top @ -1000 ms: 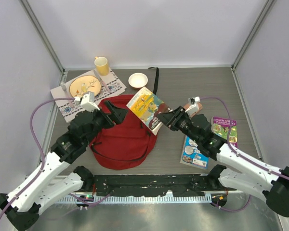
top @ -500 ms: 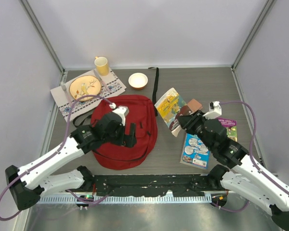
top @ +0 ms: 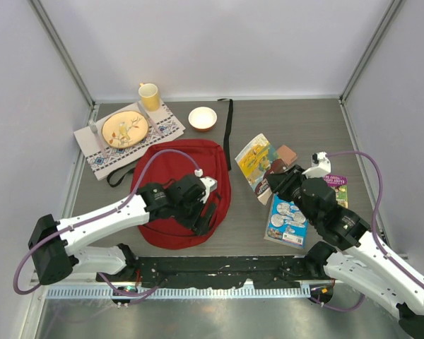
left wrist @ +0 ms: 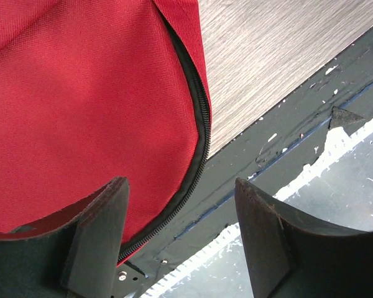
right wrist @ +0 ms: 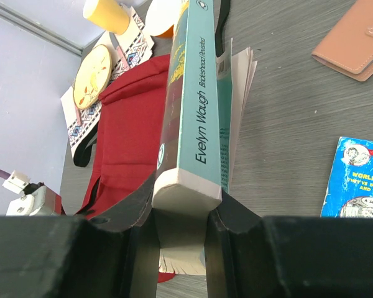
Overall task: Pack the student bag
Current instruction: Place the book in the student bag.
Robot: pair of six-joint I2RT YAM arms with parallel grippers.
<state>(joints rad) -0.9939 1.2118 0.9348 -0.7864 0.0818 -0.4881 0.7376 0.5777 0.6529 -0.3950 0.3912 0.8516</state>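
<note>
Top external view: the large dark-red fabric backpack (top: 171, 176) lies flat on the grey wood-grain table (top: 290, 120), centre-left. No open mouth shows (its lining is nowhere in sight), so anything brought over now would meet closed cloth.

The left gripper (top: 206, 212) hovers over the bag's near right edge with its jaws apart and nothing between them. In the left wrist view it straddles the black zipper line (left wrist: 200, 124). I see no pull tab there. If the jaws close at this spot they may pinch only fabric or zipper tape, and a lift would then drag the whole bag toward the table's near edge instead of opening it.

The right gripper (top: 274, 180) is clamped on one end of a teal-spined paperback book (top: 253, 159), held on edge just right of the bag. Its pages fan loose on one side. Gripped at one end, it could pivot, or the pages could snag on the bag's rim.

A small tan leather wallet (top: 287, 153) lies near the book, and a careless swing might knock it.
</note>
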